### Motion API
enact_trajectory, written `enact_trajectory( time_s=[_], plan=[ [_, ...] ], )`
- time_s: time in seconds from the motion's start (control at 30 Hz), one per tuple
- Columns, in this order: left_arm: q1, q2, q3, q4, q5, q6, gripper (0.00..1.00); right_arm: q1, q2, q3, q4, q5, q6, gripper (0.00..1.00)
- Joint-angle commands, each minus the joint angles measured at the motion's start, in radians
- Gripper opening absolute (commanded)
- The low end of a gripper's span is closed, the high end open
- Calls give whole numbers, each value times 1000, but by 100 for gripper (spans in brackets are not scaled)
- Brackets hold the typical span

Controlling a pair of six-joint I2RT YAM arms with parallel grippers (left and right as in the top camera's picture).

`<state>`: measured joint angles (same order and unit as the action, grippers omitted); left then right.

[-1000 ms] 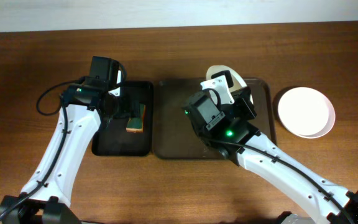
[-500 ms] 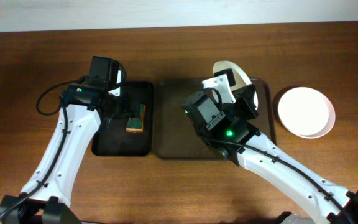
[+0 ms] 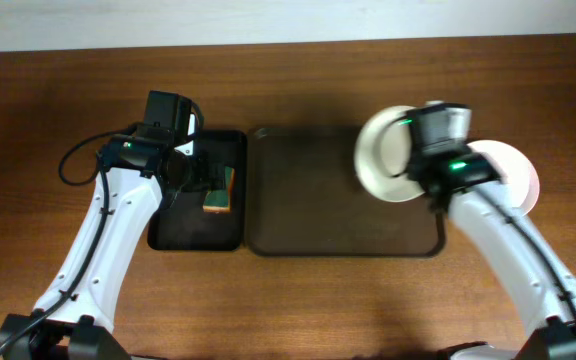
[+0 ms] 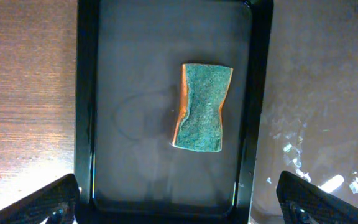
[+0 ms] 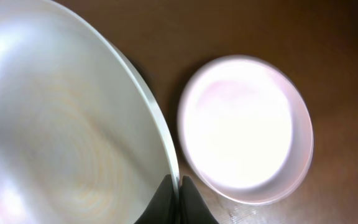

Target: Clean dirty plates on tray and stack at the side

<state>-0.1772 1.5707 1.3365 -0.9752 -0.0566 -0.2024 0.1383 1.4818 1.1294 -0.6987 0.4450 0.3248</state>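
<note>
Swung rightward off the tray's middle, the held plate (image 3: 386,155) now hangs over the tray's (image 3: 308,200) right end. The right pincer (image 5: 180,193) pinches its rim, just beside the second plate (image 5: 244,127) on the worktop (image 3: 28,150). The left pincer (image 4: 179,202) hovers spread above the sponge (image 4: 202,107).

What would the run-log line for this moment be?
right hand: shut on tilted plate | left hand: open above sponge | second plate: on table

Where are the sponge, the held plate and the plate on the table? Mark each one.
sponge (image 4: 202,106): left wrist view, middle of its green face.
held plate (image 5: 61,137): right wrist view, its inner face.
plate on the table (image 5: 244,127): right wrist view, centre of its well.
</note>
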Motion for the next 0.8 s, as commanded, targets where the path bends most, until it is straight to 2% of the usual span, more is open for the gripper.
enact_trajectory(
  time_s=[0.0, 0.23, 0.4, 0.57, 0.6, 0.63, 0.67, 0.77],
  plan=[
    [3, -17, -10, 1, 0, 13, 100, -198, -21, 4, -23, -283, 81, 4],
    [3, -17, -10, 1, 0, 13, 100, -592, -19, -1, -50, -415, 85, 4],
    [3, -17, -10, 1, 0, 13, 100, -739, 10, -2, -46, -416, 85, 4],
    [3, -17, -10, 1, 0, 13, 100, -792, 75, -2, -46, -415, 85, 4],
    [3, -17, -10, 1, 0, 13, 100, -794, 92, -2, -42, -416, 85, 7],
    [3, -17, -10, 1, 0, 13, 100, -792, 96, -2, -26, -444, 84, 25],
    [3, -17, -10, 1, 0, 13, 100, -792, 96, -2, -15, -473, 84, 33],
    [3, -17, -10, 1, 0, 13, 100, -792, 95, -2, 31, -677, 19, 41]
  ],
)
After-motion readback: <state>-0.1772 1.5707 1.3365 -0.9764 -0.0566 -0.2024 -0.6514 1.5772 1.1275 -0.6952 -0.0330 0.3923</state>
